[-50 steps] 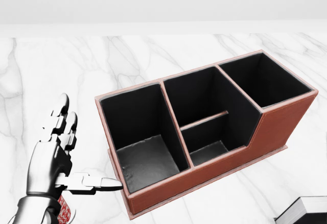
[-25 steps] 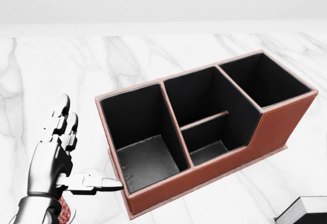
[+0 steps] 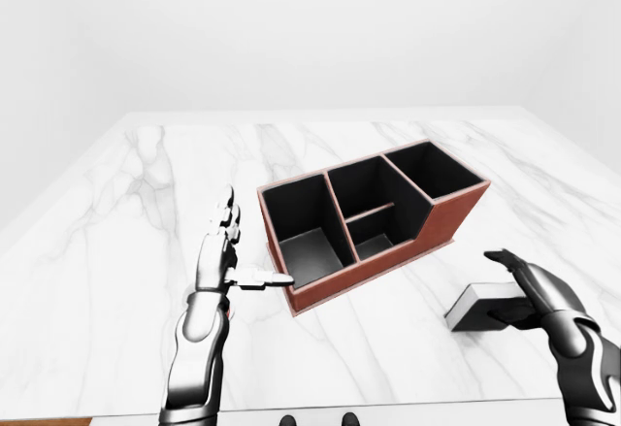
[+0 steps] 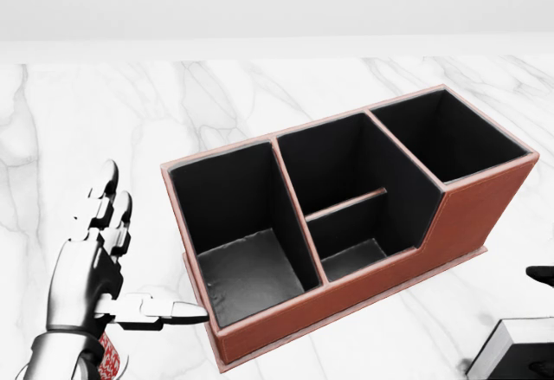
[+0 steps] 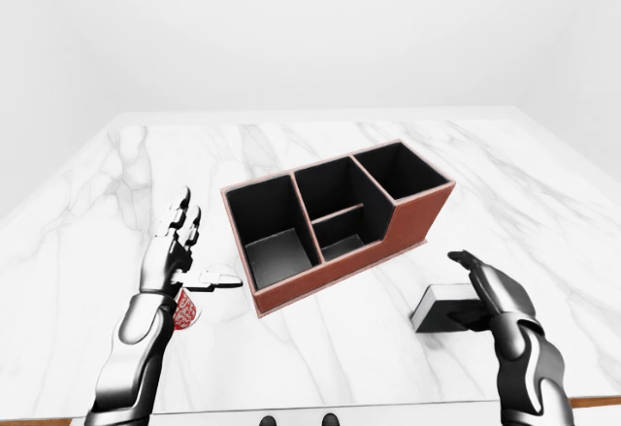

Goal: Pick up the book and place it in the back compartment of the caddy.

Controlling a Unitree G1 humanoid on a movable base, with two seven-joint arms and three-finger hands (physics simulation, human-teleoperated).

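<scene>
1. A white marble table (image 3: 116, 251) holds a reddish-brown caddy (image 3: 441, 214) with black-lined compartments, set at an angle near the middle of the left-eye view.
2. The book (image 3: 473, 306), dark with pale page edges, stands upright on the table at the lower right of that view, apart from the caddy. It has not been lifted.
3. The robot's right hand (image 3: 534, 288) hangs over the book's right end with fingers spread wide. Whether any finger touches the book cannot be told.
4. The left hand (image 3: 221, 247) stands upright just left of the caddy, fingers open and thumb pointing at the caddy's near corner, holding nothing.
5. All caddy compartments look empty.
6. By my judgement the task is at its start: grasping, lifting, carrying and placing into the back compartment all remain.
</scene>
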